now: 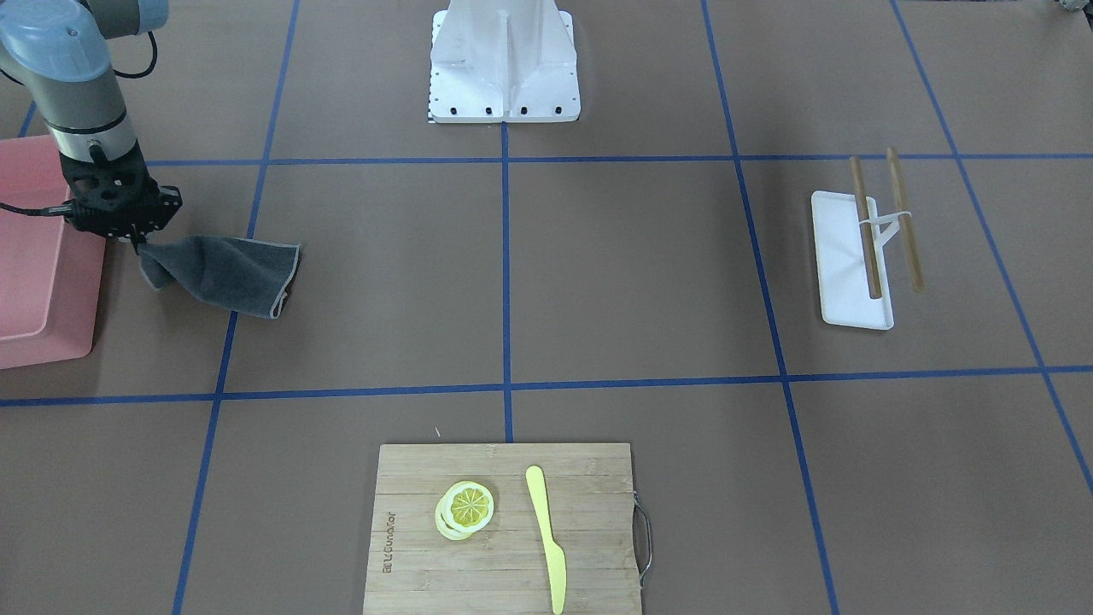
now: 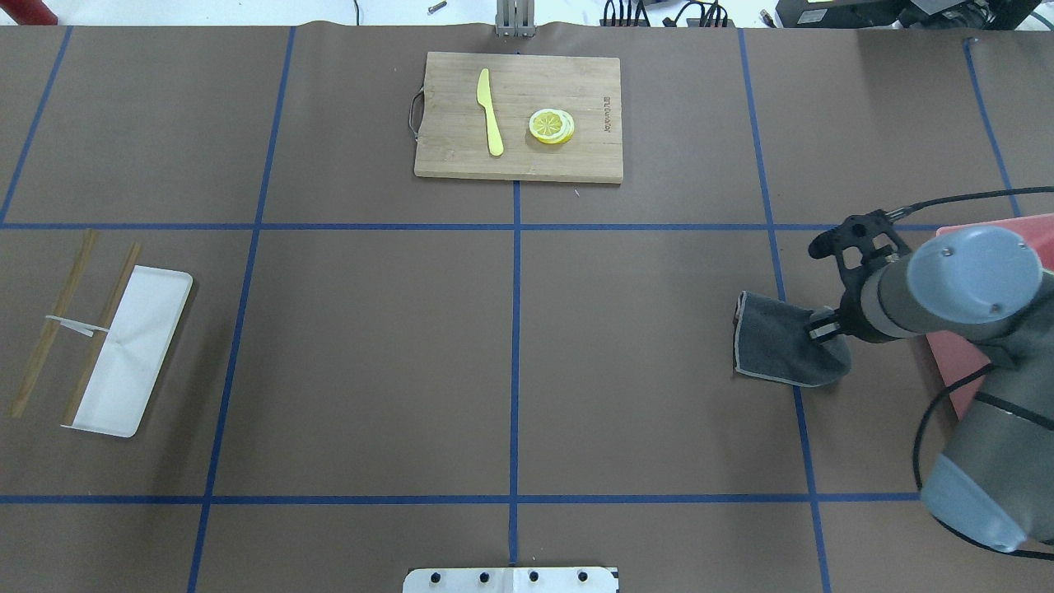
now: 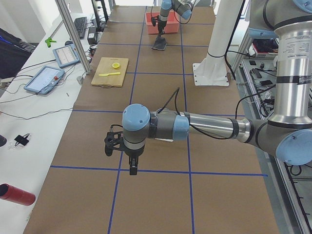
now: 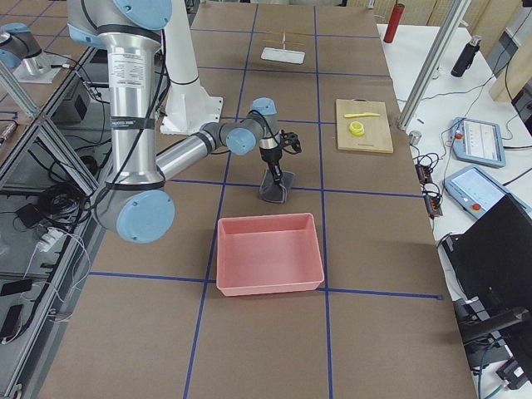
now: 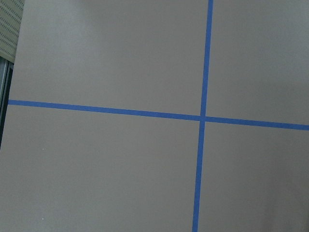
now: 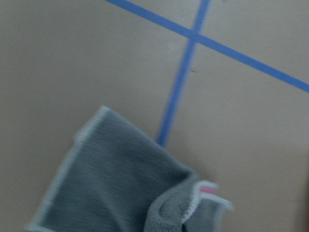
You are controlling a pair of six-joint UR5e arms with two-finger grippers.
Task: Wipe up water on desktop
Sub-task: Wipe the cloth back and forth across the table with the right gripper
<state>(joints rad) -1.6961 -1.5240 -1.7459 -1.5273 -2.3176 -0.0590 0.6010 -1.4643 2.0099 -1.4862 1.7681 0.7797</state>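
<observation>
Desktop (image 1: 632, 273) touched by grey cloth (image 1: 226, 269) clamped in right jaws; left jaws' state unclear.

The right gripper (image 1: 135, 242), at the left of the front-facing view, has its fingertips buried in the raised corner of the grey cloth (image 1: 226, 272) it grips, so the pads are out of sight. The pink bin (image 1: 34, 256) runs off that frame's left edge. In the overhead view the right arm (image 2: 972, 288) hides most of the bin at the right edge. The cutting board (image 1: 504, 530) is cut by the front view's bottom edge. The right wrist picture is blurred, and the cloth runs off its bottom edge. The left gripper (image 3: 131, 165) shows only in the exterior left view, left of centre — whether it is open or closed cannot be told. At the top of that frame the cloth is too small to read.
</observation>
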